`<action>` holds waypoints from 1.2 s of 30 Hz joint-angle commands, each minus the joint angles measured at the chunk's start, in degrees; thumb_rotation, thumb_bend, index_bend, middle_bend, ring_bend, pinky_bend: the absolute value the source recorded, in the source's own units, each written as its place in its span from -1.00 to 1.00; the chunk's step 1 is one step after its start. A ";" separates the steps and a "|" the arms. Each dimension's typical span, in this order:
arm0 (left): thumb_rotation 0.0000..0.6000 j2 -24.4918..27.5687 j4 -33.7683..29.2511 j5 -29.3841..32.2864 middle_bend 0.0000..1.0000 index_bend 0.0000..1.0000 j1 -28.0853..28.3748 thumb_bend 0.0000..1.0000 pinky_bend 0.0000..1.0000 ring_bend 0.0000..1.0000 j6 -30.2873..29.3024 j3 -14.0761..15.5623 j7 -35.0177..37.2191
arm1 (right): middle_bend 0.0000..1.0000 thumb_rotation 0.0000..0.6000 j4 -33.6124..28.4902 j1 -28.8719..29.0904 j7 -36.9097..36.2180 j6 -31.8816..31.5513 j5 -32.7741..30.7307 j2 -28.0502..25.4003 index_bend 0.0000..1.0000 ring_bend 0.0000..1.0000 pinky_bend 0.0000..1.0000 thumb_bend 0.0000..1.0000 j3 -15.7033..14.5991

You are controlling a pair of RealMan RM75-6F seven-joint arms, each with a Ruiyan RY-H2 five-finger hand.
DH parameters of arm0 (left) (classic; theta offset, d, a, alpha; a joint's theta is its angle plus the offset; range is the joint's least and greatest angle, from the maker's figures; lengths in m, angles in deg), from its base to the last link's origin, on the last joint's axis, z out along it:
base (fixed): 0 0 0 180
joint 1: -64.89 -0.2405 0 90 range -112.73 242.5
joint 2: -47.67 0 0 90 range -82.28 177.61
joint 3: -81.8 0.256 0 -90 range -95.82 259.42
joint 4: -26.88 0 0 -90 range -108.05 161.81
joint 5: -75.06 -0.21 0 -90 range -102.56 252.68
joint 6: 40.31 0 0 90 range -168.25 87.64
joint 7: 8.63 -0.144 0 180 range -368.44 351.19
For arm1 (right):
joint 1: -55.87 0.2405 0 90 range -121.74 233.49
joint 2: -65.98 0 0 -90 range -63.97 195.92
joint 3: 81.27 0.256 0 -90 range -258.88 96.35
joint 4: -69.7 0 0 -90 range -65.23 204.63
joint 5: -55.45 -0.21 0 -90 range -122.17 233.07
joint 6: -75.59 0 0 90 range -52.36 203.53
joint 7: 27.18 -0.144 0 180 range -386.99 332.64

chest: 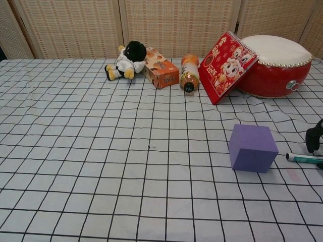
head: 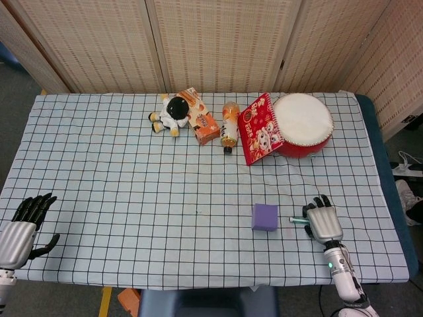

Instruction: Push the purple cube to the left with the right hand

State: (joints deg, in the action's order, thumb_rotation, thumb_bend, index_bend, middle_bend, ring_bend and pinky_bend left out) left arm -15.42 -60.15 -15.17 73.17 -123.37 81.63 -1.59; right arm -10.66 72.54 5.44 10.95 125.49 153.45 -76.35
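A: Where is the purple cube [head: 265, 217]?

B: On the checked worktop [head: 119, 172], just left of the right hand's [head: 323, 222] fingers [chest: 314, 137], apart from them.

A: And those fingers?

B: Over the green marker [chest: 305, 158]; they look curled and holding nothing, though the view is poor.

A: The other one?

B: The left hand [head: 21, 232] hovers over the worktop's near left corner, fingers spread, empty, well away from the cube.

The head view looks steeply down on the whole table [head: 99, 165] from its near edge, while the chest view, lower and closer, faces across it; both share the far-edge drum [head: 303, 124].
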 commanded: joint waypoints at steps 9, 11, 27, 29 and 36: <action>1.00 0.22 0.25 0.44 -1.00 -1.00 0.32 -0.28 -0.97 -1.00 0.72 -0.06 1.03 | -0.09 1.00 -0.29 0.95 3.20 -0.55 -2.03 0.91 0.05 -0.58 -0.72 -0.54 -0.34; 1.00 0.31 0.16 0.67 -1.00 -1.00 0.38 -0.27 -0.97 -1.00 1.01 -0.06 1.40 | -0.06 1.00 -0.31 1.00 3.64 -0.60 -2.29 0.96 0.08 -0.54 -0.71 -0.54 -0.54; 1.00 0.42 -0.10 1.06 -1.00 -1.00 0.53 -0.27 -0.97 -1.00 1.20 -0.23 1.25 | -0.05 1.00 -0.59 1.91 6.15 -0.40 -4.84 1.48 0.09 -0.51 -0.68 -0.53 -1.30; 1.00 0.45 -0.10 1.10 -1.00 -1.00 0.55 -0.27 -0.97 -1.00 1.25 -0.24 1.32 | -0.03 1.00 -0.58 2.03 6.18 -0.17 -5.11 1.50 0.11 -0.49 -0.67 -0.53 -1.40; 1.00 0.50 -0.21 1.11 -1.00 -1.00 0.53 -0.27 -0.97 -1.00 1.23 -0.21 1.21 | 0.12 1.00 -0.75 2.24 6.21 -0.28 -5.24 1.53 0.25 -0.36 -0.60 -0.45 -1.94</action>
State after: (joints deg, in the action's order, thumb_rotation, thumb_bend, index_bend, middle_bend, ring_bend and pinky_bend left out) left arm -14.92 -60.36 -14.05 73.70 -122.14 81.41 -0.38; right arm -11.40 74.77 11.66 10.69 120.25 154.97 -78.26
